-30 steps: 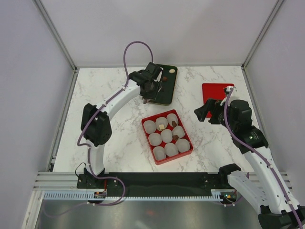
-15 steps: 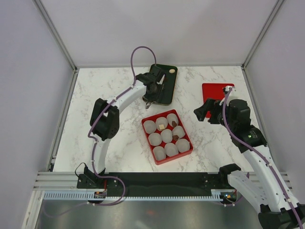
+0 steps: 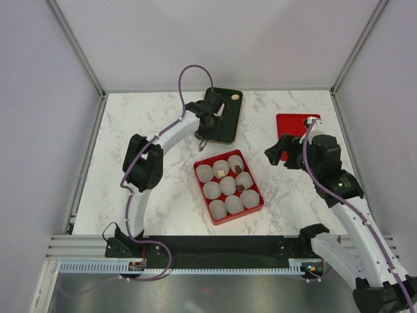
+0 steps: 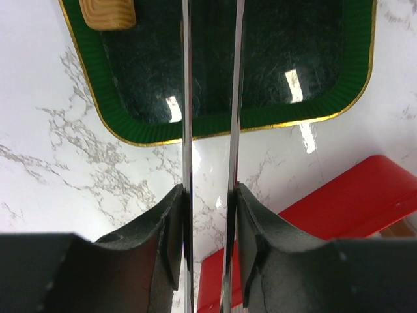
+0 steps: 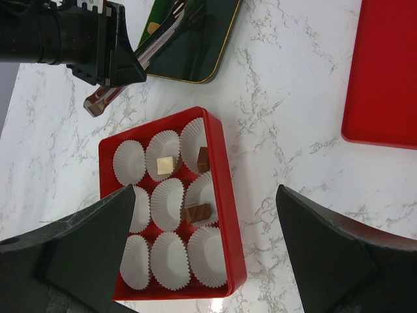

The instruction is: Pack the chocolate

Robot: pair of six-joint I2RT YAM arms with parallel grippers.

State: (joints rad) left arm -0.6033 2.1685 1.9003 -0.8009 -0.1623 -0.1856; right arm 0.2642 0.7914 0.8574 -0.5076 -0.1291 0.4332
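My left gripper (image 3: 207, 124) is shut on metal tongs (image 4: 186, 98) over the dark green tray (image 3: 225, 127). The tongs' tips leave the left wrist view at the top, so I cannot tell if they hold anything. A tan chocolate (image 4: 107, 13) lies at the tray's far end (image 3: 234, 97). The red box (image 3: 255, 207) holds white paper cups. It contains a cream chocolate (image 5: 164, 165) and two brown chocolates (image 5: 202, 159) (image 5: 197, 212). My right gripper (image 3: 280, 153) is open and empty, hovering right of the box, jaws wide apart (image 5: 208, 261).
A flat red lid (image 3: 293, 127) lies at the back right, behind my right gripper, and shows in the right wrist view (image 5: 384, 72). The table is white marble. Grey walls enclose it on three sides.
My left arm swung its elbow inward and lowered the tongs over the tray, then slowed. The right arm barely moved.
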